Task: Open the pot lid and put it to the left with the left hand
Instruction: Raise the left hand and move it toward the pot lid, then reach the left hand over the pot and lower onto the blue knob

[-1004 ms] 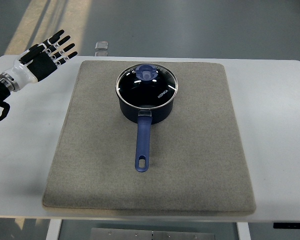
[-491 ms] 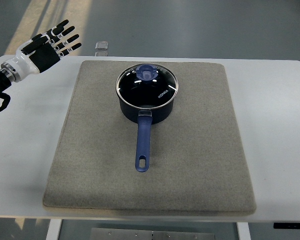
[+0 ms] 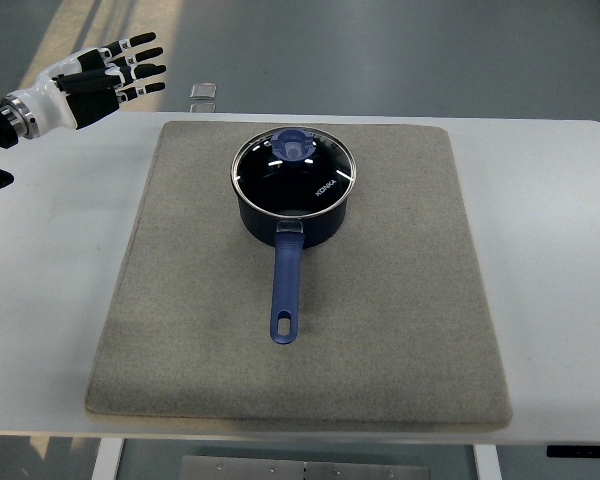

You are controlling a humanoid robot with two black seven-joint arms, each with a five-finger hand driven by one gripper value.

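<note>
Left hand [image 3: 98, 77] hovers at the upper left of the frame, fingers spread, holding nothing. Grey mat [image 3: 180, 340] fills the centre of the white table [image 3: 550, 250]; the dark pot [image 3: 293, 205] sits upper centre, glass lid [image 3: 293, 170] on, blue handle [image 3: 286, 290] pointing down-frame.

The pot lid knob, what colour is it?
Blue, matching the long handle; the knob sits on the glass lid, clearest in the top view.

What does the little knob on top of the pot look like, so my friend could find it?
Find the big grey felt mat on the white table. On it stands a dark blue saucepan with a long blue handle, covered by a round glass lid. The small round blue knob sits on that lid, the only raised button there.
</note>
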